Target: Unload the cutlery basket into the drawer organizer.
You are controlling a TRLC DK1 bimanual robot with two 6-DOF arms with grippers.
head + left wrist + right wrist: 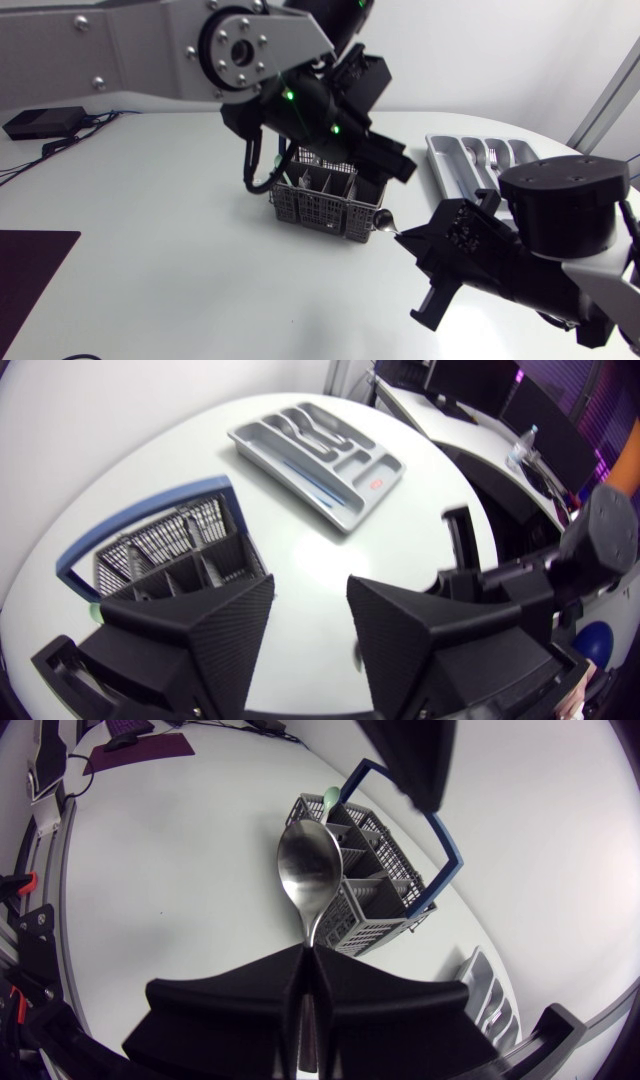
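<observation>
Your right jaws clamped on spoon [310,870] beside cutlery basket [318,205], left jaws spread, empty, overhanging basket, drawer organizer [318,455] beyond, dark mat [30,265] at tabletop [180,250] edge

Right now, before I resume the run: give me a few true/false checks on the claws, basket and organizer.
1. The right claw is shut on a spoon. True.
2. The left claw holds a fork. False: it is open and empty.
3. The drawer organizer already holds cutlery. True.
4. The cutlery basket lies tipped on its side. False: it stands upright on the table.
</observation>
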